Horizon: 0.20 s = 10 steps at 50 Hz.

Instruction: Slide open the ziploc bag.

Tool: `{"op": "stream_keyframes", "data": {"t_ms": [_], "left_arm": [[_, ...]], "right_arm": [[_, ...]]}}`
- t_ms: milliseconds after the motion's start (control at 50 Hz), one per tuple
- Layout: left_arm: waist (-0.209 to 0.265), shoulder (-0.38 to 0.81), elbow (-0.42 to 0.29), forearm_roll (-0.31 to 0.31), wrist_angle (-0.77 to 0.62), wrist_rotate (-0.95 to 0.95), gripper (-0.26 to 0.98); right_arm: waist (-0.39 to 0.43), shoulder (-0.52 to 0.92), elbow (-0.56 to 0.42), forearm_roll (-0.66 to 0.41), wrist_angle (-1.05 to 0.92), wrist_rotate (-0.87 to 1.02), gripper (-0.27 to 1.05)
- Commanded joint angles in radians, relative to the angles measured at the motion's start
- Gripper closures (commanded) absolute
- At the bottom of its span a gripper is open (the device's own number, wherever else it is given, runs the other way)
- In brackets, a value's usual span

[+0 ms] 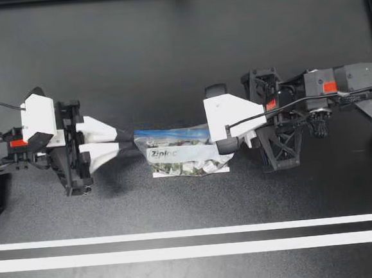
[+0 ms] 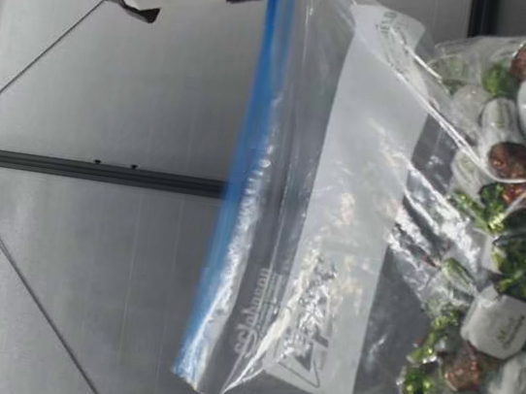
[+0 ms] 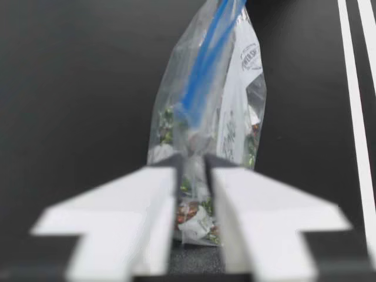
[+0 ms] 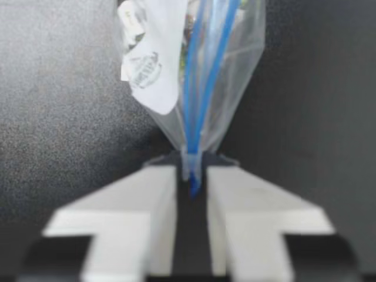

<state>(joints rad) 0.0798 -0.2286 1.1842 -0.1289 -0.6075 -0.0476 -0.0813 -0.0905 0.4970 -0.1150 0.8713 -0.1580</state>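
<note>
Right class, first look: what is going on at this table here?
Two robot arms have just let go of an upright ziploc bag on the black table. My left gripper is partly open at one end of the bag, my right gripper at the other, at the blue zip strip. The bag holds wrapped sweets. In the right wrist view the strip's two tracks look slightly parted, so the zip may be partly open.

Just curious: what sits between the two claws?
The ziploc bag of candies, its ends between the parted fingers of the left claw and right claw, as the top view shows.
</note>
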Motion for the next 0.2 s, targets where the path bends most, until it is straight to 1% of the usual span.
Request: {"op": "stream_keyframes", "data": {"t_ms": [0,60,180], "left_arm": [[0.003,-0.015,-0.012,0.005,-0.005,-0.002,0.34],[0.003,-0.018,-0.014,0.005,-0.005,0.000,0.34],[0.003,-0.038,-0.018,0.031,-0.008,0.000,0.34]], "right_arm": [[-0.008,-0.031,-0.011,-0.002,-0.015,0.002,0.51],[-0.008,-0.034,-0.011,0.000,-0.025,0.002,0.51],[-0.008,-0.049,-0.005,0.002,-0.064,0.003,0.51]]}}
